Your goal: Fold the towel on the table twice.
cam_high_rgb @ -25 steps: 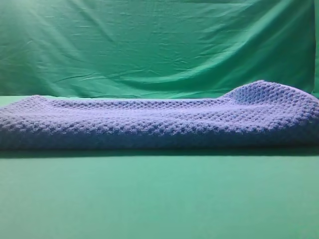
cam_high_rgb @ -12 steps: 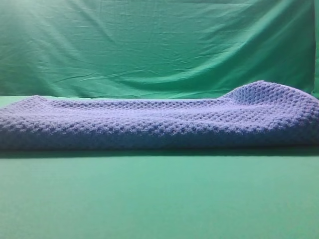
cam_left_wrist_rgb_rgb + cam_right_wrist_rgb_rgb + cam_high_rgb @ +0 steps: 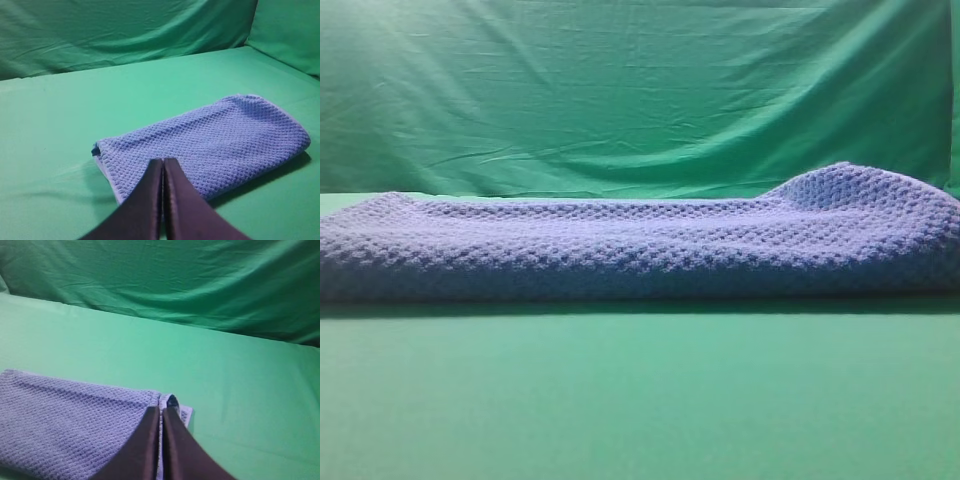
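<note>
No movement since before: both closed end effectors (image 3: 163, 162) (image 3: 161, 410) above folded towel (image 3: 620, 245).

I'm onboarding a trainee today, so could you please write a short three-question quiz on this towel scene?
1. True or false: the towel lies folded on the table.
2. Are the left gripper fingers A) spread or B) pressed together?
3. In the exterior high view, which end of the towel humps up?

Key: 1 true; 2 B; 3 the right end.
</note>
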Robot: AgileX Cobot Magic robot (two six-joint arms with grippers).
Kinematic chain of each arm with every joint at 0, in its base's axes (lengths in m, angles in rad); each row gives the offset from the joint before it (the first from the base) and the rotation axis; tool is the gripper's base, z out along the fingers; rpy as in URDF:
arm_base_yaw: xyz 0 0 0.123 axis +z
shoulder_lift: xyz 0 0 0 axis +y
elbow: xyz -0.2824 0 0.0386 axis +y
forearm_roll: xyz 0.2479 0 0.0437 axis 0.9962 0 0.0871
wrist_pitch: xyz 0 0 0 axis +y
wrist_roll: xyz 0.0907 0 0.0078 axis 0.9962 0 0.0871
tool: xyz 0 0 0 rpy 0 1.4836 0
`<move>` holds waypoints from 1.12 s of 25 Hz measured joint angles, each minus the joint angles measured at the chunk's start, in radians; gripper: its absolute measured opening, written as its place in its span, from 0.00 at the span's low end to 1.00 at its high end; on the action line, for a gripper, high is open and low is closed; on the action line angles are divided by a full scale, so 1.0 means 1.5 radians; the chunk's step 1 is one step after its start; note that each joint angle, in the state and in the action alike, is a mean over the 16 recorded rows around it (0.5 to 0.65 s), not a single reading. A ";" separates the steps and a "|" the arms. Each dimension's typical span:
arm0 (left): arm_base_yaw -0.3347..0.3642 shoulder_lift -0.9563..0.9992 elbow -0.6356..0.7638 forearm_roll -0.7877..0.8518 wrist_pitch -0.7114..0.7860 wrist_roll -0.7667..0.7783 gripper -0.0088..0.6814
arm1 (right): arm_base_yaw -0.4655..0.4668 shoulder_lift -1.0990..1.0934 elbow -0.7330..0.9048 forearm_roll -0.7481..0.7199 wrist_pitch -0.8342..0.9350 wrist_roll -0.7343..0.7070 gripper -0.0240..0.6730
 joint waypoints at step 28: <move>0.000 -0.139 0.111 0.054 -0.054 -0.068 0.01 | 0.000 -0.350 0.191 0.071 -0.029 -0.023 0.03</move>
